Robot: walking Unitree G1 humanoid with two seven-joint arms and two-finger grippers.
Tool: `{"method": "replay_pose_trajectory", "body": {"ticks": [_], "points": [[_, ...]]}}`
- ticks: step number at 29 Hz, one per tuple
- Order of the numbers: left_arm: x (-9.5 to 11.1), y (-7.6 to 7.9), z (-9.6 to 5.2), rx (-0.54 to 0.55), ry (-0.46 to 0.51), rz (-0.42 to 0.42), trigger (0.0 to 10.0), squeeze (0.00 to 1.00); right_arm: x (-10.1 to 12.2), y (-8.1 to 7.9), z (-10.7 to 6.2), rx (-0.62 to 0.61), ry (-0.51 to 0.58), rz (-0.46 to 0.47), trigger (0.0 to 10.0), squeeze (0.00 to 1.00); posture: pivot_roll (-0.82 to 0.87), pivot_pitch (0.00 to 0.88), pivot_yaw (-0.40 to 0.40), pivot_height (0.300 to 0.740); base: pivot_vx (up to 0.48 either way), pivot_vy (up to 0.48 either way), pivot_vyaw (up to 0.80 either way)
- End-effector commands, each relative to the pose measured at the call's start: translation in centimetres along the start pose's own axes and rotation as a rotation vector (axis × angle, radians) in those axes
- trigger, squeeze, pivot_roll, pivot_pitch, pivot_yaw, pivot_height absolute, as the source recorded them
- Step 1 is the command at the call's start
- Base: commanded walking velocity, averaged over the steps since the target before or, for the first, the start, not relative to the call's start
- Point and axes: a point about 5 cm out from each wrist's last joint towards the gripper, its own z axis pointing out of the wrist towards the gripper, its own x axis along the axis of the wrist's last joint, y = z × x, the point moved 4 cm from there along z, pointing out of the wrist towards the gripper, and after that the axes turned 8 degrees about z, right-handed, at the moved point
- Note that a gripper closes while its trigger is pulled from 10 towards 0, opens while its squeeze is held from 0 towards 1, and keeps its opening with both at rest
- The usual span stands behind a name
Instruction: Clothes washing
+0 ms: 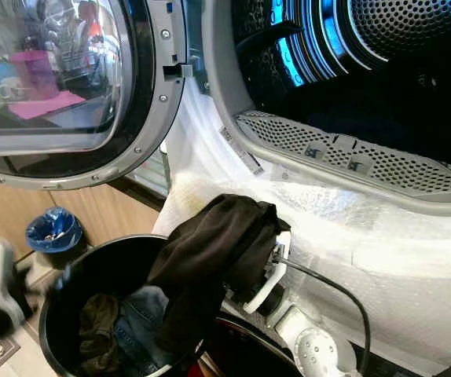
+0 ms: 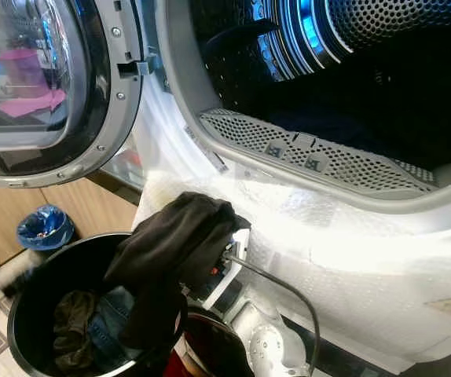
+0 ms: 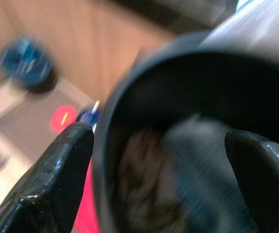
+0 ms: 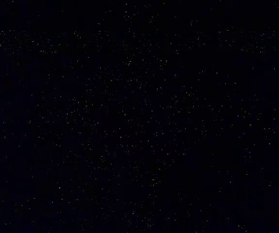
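dark garment bunched, draped over right gripper, hanging at black bucket 3 o'clock rim | right fingers buried in cloth, grip can't tell | left gripper spread wide, blurred, at bucket 9 o'clock | washer drum open at 1 o'clock

Blue-lined bin on light floor w/ red round sticker nearby.
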Motion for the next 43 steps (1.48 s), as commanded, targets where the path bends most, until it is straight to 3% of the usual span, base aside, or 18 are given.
{"method": "replay_pose_trajectory", "body": {"ticks": [1, 5, 7, 9, 12, 15, 17, 20, 28, 31, 35, 36, 37, 41, 43], "points": [[0.1, -1.0, 0.5, 0.062, 0.012, 0.047, 10.0, 0.00, 0.3, -1.6, 0.3, 0.080, 0.002, 0.000, 0.0, 0.00, 0.19, 0.019, 0.033, 0.740, 0.000, 0.000, 0.00], [-2.8, -1.9, 2.2, 0.126, -0.058, 0.074, 10.0, 0.00, 0.2, -3.5, 0.1, 0.160, -0.015, 0.019, 0.0, 0.00, 0.17, 0.020, 0.029, 0.740, 0.000, 0.000, 0.00], [-3.6, -0.5, 3.1, 0.039, -0.076, 0.038, 10.0, 0.00, 0.1, -5.3, 0.3, 0.224, -0.029, 0.023, 0.0, 0.00, 0.15, 0.019, 0.030, 0.740, 0.000, 0.000, 0.00], [-3.8, -0.3, 3.4, 0.023, -0.077, 0.048, 10.0, 0.00, 0.2, -5.7, 0.3, 0.236, -0.030, 0.023, 0.0, 0.00, 0.15, 0.016, 0.026, 0.740, 0.000, 0.000, 0.00], [-2.3, 0.7, 4.2, -0.028, -0.026, 0.098, 10.0, 0.00, 1.2, -7.4, 0.7, 0.300, 0.014, 0.047, 0.0, 0.00, 0.14, 0.018, 0.026, 0.740, 0.000, 0.000, 0.00], [-0.1, 1.7, 4.2, -0.093, 0.044, 0.051, 10.0, 0.00, 2.1, -8.6, 0.9, 0.352, 0.054, 0.064, 0.0, 0.00, 0.14, 0.018, 0.030, 0.740, 0.000, 0.000, 0.00], [-0.3, 0.9, 4.5, -0.050, 0.004, 0.039, 10.0, 0.00, 2.7, -9.4, 1.0, 0.383, 0.080, 0.072, 0.0, 0.00, 0.14, 0.018, 0.030, 0.740, 0.000, 0.000, 0.00], [-1.2, 0.2, 4.5, -0.012, -0.055, 0.035, 10.0, 0.00, 3.2, -9.7, 1.1, 0.389, 0.101, 0.075, 0.0, 0.00, 0.14, 0.008, 0.038, 0.740, 0.000, 0.000, 0.00], [-5.9, -1.7, 3.4, 0.122, -0.299, -0.075, 10.0, 0.00, 8.3, -11.5, 1.9, 0.440, 0.277, 0.085, 0.0, 0.00, 0.13, 0.000, 0.040, 0.740, 0.000, 0.000, 0.00], [-6.5, -2.1, 3.1, 0.156, -0.330, -0.107, 10.0, 0.00, 9.2, -11.5, 2.1, 0.435, 0.306, 0.079, 0.0, 0.00, 0.13, 0.000, 0.041, 0.740, 0.000, 0.000, 0.00], [-7.2, -3.2, 2.6, 0.240, -0.365, -0.151, 10.0, 0.00, 13.0, -11.5, 3.7, 0.395, 0.414, 0.054, 0.0, 0.00, 0.14, 0.000, 0.039, 0.740, 0.000, 0.000, 0.00], [-7.2, -3.2, 2.6, 0.240, -0.365, -0.151, 10.0, 0.00, 13.0, -11.5, 3.7, 0.395, 0.414, 0.054, 0.0, 0.00, 0.14, 0.000, 0.039, 0.740, 0.000, 0.000, 0.00], [-7.1, -3.1, 2.7, 0.240, -0.366, -0.152, 10.0, 0.00, 14.8, -11.3, 4.6, 0.375, 0.465, 0.053, 0.0, 0.00, 0.14, 0.000, 0.038, 0.740, 0.000, 0.000, 0.00], [-6.9, -2.4, 2.9, 0.225, -0.363, -0.160, 10.0, 0.00, 17.0, -11.3, 5.7, 0.350, 0.512, 0.033, 0.0, 0.00, 0.14, 0.000, 0.036, 0.740, 0.000, 0.000, 0.00], [-6.9, -1.6, 3.0, 0.212, -0.360, -0.167, 10.0, 0.00, 19.1, -10.7, 6.2, 0.328, 0.545, 0.000, 0.0, 0.00, 0.14, 0.002, 0.030, 0.740, 0.000, 0.000, 0.00]]}}
